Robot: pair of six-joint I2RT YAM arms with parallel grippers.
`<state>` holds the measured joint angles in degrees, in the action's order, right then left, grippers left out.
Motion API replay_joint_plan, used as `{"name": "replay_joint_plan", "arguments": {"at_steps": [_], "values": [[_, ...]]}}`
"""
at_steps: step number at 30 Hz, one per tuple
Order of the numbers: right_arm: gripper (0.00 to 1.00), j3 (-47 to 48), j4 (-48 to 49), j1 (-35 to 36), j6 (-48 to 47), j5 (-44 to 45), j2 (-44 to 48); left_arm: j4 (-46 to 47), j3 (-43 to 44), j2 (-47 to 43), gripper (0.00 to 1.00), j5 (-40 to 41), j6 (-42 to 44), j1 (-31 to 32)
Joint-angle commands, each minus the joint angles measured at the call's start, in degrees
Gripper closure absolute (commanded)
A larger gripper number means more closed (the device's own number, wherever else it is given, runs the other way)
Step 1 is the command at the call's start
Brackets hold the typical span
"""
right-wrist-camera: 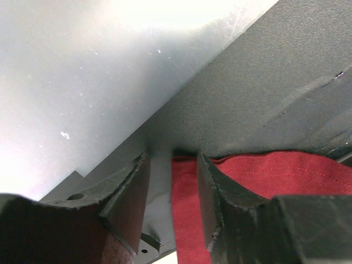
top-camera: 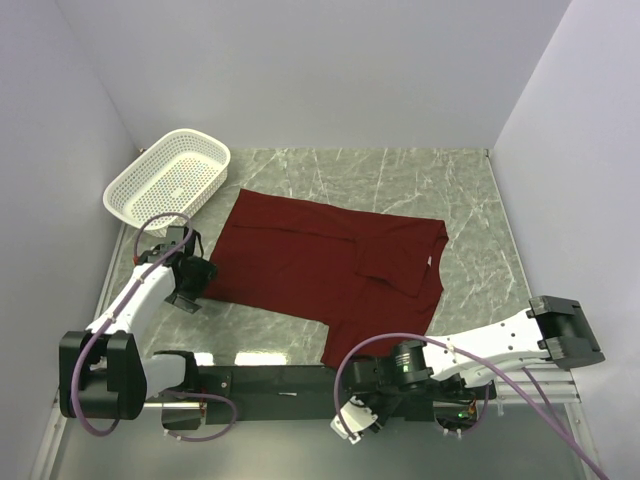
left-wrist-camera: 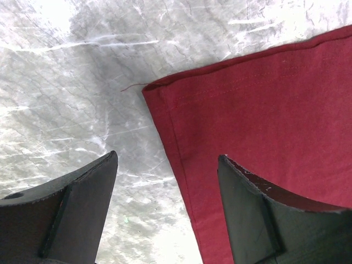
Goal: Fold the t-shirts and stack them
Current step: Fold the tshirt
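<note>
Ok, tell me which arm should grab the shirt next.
Right, likely, as it is already closing; the left gripper hangs open astride a hemmed corner of the t-shirt, ready to pinch. The right gripper sits low by the black base rail, a corner of the cloth already between its fingers.

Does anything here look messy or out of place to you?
Mildly. The maroon t-shirt lies skewed and partly folded on the table, its near corner reaching the front edge by the right end effector. A loose thread sticks out from a hem corner near the left end effector.
</note>
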<state>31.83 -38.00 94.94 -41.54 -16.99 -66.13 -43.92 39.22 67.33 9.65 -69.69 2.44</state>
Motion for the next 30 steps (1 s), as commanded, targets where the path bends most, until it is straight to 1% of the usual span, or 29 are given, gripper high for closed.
{"name": "replay_joint_plan", "arguments": {"at_steps": [1, 4, 5, 7, 8, 10, 11, 14, 19, 20, 24, 30], "values": [[0.55, -0.9, 1.4, -0.4, 0.4, 2.1, -1.5, 1.2, -0.5, -0.9, 0.21, -1.1, 0.3, -0.3], [0.61, -1.2, 1.4, -0.5, 0.2, 1.9, -1.5, 1.6, -1.1, -0.8, 0.21, -1.4, 0.3, -0.3], [0.65, -1.2, 1.4, -0.5, 0.3, 1.9, -1.8, 1.7, -1.3, -0.8, 0.21, -1.5, 0.4, -0.4], [0.7, -1.2, 1.3, -0.6, 0.1, 2.1, -2.1, 2.2, -1.6, -0.7, 0.21, -1.6, 0.5, -0.4], [0.76, -1.2, 1.3, -0.8, 0.2, 2.1, -2.4, 2.4, -1.9, -0.5, 0.21, -1.6, 0.5, -0.4], [0.83, -1.1, 1.3, -1.1, 0.1, 2.1, -2.3, 2.8, -2.0, -0.3, 0.22, -1.7, 0.7, -0.5], [0.89, -1.1, 1.2, -1.3, 0.2, 2.0, -1.8, 2.9, -2.1, 0.0, 0.22, -1.8, 0.7, -0.5], [0.99, -0.7, 0.6, -3.2, -0.3, 1.4, 0.1, 3.2, -2.4, 0.3, 0.22, -2.4, 0.8, -0.6], [1.0, 2.6, -5.8, -9.4, -6.5, -3.2, 6.0, 3.1, -2.8, -0.2, 0.22, -2.7, 0.6, -0.7], [1.0, 3.1, -7.3, -11.8, -7.6, -5.2, 8.3, 3.1, -2.9, -0.1, 0.22, -2.8, 0.5, -0.7], [1.0, 4.4, -8.9, -18.0, -9.3, -8.4, 12.5, 2.6, -2.9, -0.2, 0.22, -3.2, 0.3, -0.7], [1.0, 5.1, -9.1, -22.9, -9.5, -10.0, 14.7, 0.5, -3.2, -0.1, 0.23, -2.2, -0.3, -0.7]]}}
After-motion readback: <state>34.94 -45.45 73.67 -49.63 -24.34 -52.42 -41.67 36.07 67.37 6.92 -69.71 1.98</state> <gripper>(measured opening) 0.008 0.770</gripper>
